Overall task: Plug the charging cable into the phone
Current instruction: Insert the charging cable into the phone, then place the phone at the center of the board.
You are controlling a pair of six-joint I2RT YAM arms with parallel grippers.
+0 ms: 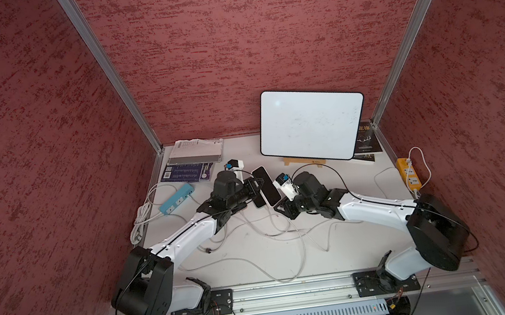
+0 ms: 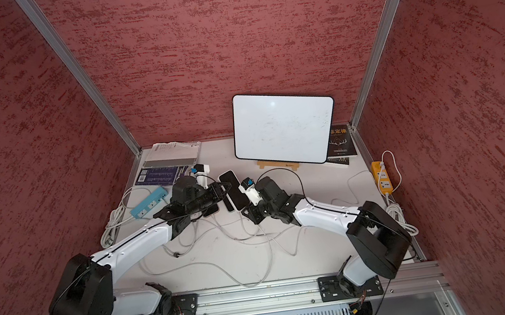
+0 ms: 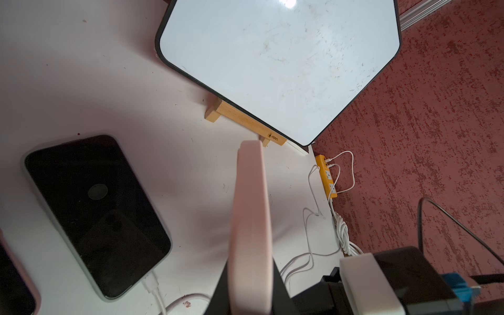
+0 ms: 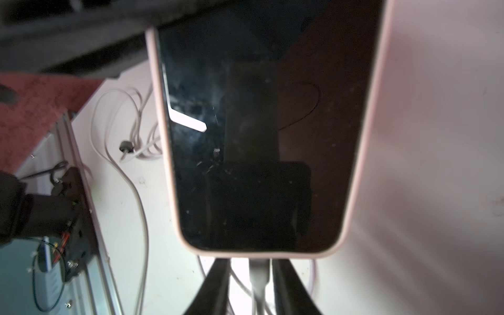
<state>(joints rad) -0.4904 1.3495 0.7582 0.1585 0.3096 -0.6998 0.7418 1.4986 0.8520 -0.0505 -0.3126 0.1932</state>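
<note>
pink phone [image 1: 266, 184] sits mid-frame in a top view, long axis upper-left to lower-right, left gripper [image 3: 251, 270] clamped on it, charging cable plug [image 4: 259, 275] at its lower-right end looks seated, right gripper [image 4: 251, 266] fingers spread either side, barely clear.

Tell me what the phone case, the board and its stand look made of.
Case: matte pale pink, rounded edges, probably silicone or soft plastic. Board: glossy white face with glare and smudges, dark rim; likely coated sheet. Stand: pale bare wood, by its colour and squared bars.
</note>
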